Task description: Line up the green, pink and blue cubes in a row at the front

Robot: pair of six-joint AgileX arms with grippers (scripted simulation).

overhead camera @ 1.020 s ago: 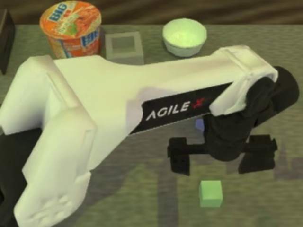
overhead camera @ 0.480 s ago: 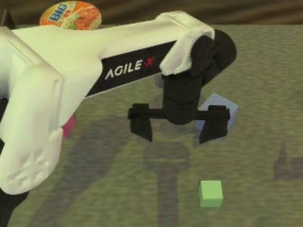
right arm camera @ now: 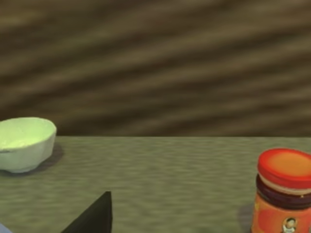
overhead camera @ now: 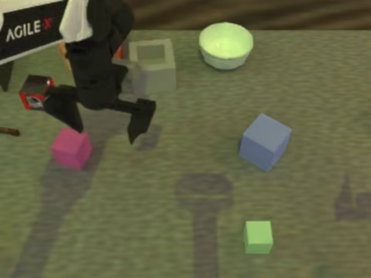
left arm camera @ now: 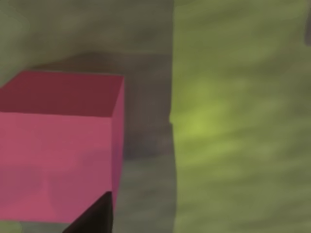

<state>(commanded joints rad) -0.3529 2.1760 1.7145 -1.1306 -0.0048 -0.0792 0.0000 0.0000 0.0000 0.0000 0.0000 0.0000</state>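
Left gripper [overhead camera: 104,119] above bench, fingers wide, empty. Pink cube [overhead camera: 71,147] at left side, just below left fingertip, off-centre from gap; gripper needs shift leftward and frontward. Left arm nearest. Blue cube [overhead camera: 265,141], green cube [overhead camera: 258,236] well apart, right half.

the top view looks straight down over the table [overhead camera: 324,75]. the left wrist view sits very close, angled down at the pink cube [left arm camera: 58,145], shared with the top view. the right wrist view faces level across the table's far edge, sharing the green bowl [right arm camera: 22,143].
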